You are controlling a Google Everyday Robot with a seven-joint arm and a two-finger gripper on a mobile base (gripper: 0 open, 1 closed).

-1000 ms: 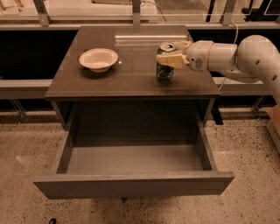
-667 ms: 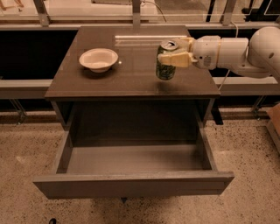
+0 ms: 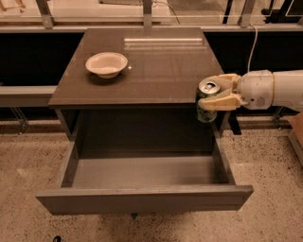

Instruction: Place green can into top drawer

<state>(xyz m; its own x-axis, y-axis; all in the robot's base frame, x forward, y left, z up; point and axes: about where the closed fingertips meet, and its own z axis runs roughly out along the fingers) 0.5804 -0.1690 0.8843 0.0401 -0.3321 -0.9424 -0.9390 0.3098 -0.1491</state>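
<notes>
The green can (image 3: 206,104) is a small dark green drink can with a silver top and pull tab. My gripper (image 3: 214,92) reaches in from the right and is shut on it, one cream finger on each side. The can hangs upright in the air just past the cabinet top's front right corner, above the back right part of the top drawer (image 3: 142,172). The drawer is pulled fully out, with its grey floor bare and its flat front panel (image 3: 142,201) nearest the camera.
A white bowl (image 3: 106,64) sits on the left of the dark cabinet top (image 3: 156,66). A rail with metal posts (image 3: 147,12) runs behind the cabinet. A white cable (image 3: 251,45) hangs at the back right. Speckled floor surrounds the cabinet.
My gripper has carried the green can off the cabinet top, forward and down, from the right side of the top to just past its front right corner above the open drawer.
</notes>
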